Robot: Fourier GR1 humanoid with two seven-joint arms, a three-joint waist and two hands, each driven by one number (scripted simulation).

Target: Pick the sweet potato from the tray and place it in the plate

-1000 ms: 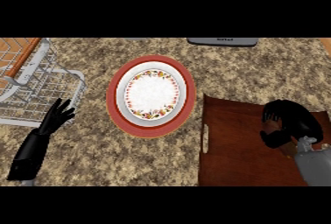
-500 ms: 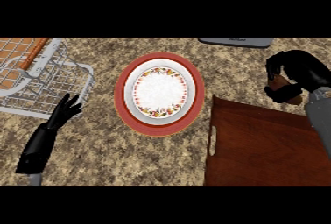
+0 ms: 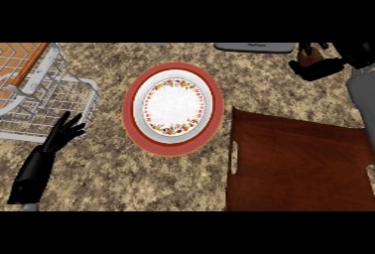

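A round plate [image 3: 173, 105] with a red rim and a flowered white centre lies on the speckled counter, left of a dark brown wooden tray [image 3: 300, 168]. The tray's surface is bare. My right hand [image 3: 322, 67] is raised near the upper right corner, beyond the tray and right of the plate, with its fingers curled round a brownish sweet potato [image 3: 310, 55] that it mostly hides. My left hand [image 3: 66, 130] rests open at the lower left, fingers up, well clear of the plate.
A wire dish rack [image 3: 44, 96] stands at the left edge beside the left hand, with an orange-brown board [image 3: 18, 62] in it. A grey appliance edge [image 3: 256, 47] shows at the top, left of the right hand.
My right hand has lifted off the tray with the sweet potato and risen toward the upper right. The view has shifted, so plate and tray sit slightly further left.
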